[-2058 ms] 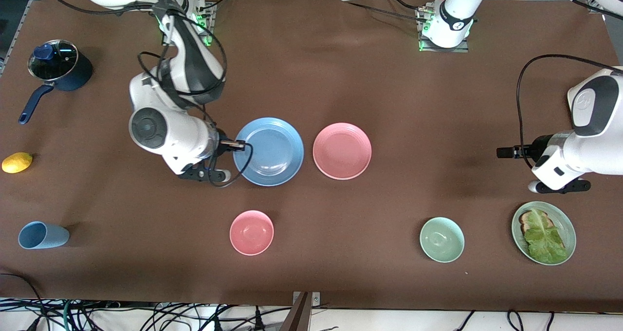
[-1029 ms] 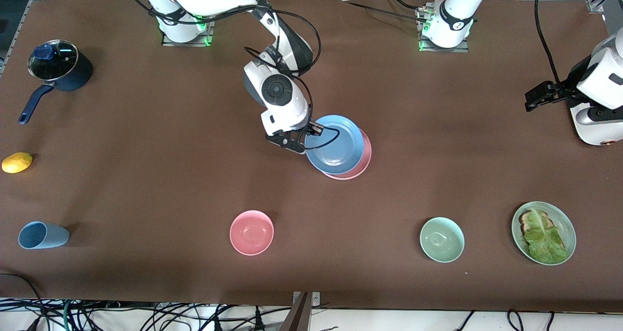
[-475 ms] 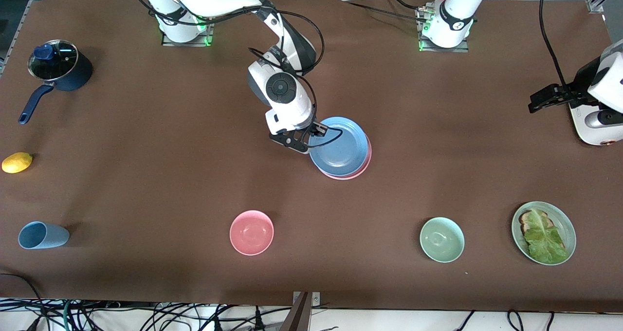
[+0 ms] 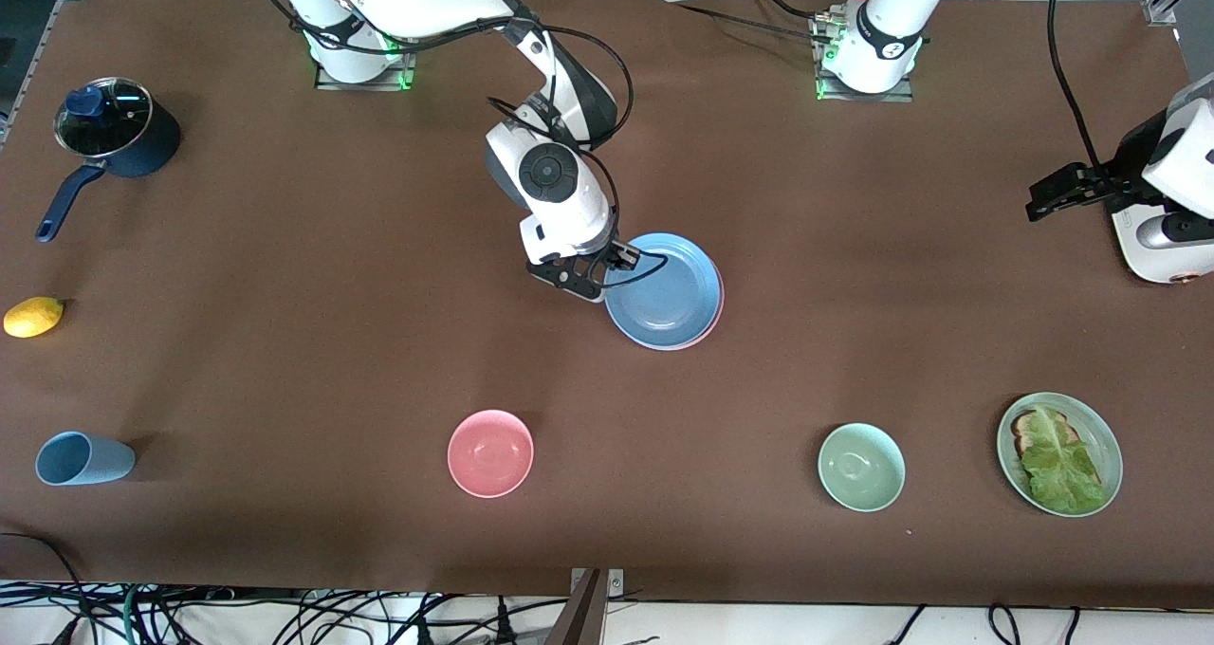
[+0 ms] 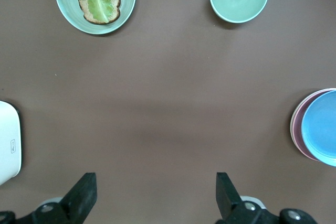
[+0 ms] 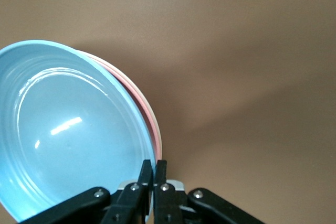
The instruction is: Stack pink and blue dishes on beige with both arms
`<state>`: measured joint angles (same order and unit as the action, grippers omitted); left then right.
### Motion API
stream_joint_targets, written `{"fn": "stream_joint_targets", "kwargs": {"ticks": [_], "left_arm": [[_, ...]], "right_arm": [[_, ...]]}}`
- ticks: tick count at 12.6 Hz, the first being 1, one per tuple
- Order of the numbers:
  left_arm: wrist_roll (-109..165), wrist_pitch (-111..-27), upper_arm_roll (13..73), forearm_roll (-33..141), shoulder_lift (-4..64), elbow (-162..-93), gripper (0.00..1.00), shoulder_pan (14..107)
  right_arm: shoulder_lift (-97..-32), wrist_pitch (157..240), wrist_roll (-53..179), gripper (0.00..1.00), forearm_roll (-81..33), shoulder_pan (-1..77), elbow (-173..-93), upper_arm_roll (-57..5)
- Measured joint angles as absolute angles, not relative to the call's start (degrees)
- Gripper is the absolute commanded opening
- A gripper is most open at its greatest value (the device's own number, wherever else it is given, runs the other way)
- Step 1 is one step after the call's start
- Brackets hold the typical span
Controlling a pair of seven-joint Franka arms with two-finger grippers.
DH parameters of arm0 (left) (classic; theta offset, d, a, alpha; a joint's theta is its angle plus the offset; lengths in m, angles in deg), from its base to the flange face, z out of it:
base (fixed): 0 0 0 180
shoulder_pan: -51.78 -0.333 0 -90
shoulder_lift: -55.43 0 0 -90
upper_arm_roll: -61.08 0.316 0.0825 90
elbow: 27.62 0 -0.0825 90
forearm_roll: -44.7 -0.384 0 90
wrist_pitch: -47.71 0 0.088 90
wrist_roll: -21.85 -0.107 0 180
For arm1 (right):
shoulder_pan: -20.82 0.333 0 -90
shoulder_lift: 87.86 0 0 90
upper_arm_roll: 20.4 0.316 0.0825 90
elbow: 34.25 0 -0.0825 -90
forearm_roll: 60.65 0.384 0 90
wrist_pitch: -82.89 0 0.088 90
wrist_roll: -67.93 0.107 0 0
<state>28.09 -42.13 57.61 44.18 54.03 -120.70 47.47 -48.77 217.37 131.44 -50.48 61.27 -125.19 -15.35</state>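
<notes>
Right hand [image 4: 616,256]: clenched on blue plate [image 4: 664,289] rim, over pink plate [image 4: 718,311].
Left hand [image 5: 153,195]: released, waiting above bare tabletop [image 4: 285,360].
Risk: releasing off-centre leaves the stack skewed; no beige plate visible.

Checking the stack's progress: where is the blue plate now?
The blue plate sits over the pink plate at mid-table, its rim pinched by the right gripper.

Bare tabletop [image 4: 854,275] lies open between the stacked plates [image 4: 664,294] and green bowl [image 4: 861,467].
</notes>
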Motion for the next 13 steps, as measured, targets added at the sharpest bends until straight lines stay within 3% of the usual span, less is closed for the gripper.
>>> {"fn": "stream_joint_targets", "kwargs": {"ticks": [3, 4, 6, 7, 9, 13], "left_arm": [[28.1, -42.1, 57.5, 44.9, 54.0, -120.5, 1.0, 47.6], [28.1, -42.1, 57.5, 45.3, 54.0, -120.5, 1.0, 47.6], [28.1, -42.2, 57.5, 45.4, 54.0, -120.5, 1.0, 47.5], [28.1, -42.2, 57.5, 45.4, 54.0, -120.5, 1.0, 47.5], [28.1, -42.2, 57.5, 45.4, 54.0, -120.5, 1.0, 47.5], [28.1, -42.2, 57.5, 45.4, 54.0, -120.5, 1.0, 47.5]], "right_arm": [[-48.2, 218.3, 131.6, 0.0, -50.5, 61.3, -125.2, -15.3], [-48.2, 218.5, 131.6, 0.1, -50.5, 61.3, -125.2, -15.3], [-48.2, 218.6, 131.7, 0.43, -50.5, 61.4, -125.2, -15.3], [-48.2, 218.7, 131.7, 0.7, -50.5, 61.3, -125.2, -15.4], [-48.2, 218.4, 131.7, 1.0, -50.5, 61.2, -124.5, -15.5], [-49.3, 206.0, 131.5, 1.0, -52.9, 61.1, -118.5, -18.8]]}}
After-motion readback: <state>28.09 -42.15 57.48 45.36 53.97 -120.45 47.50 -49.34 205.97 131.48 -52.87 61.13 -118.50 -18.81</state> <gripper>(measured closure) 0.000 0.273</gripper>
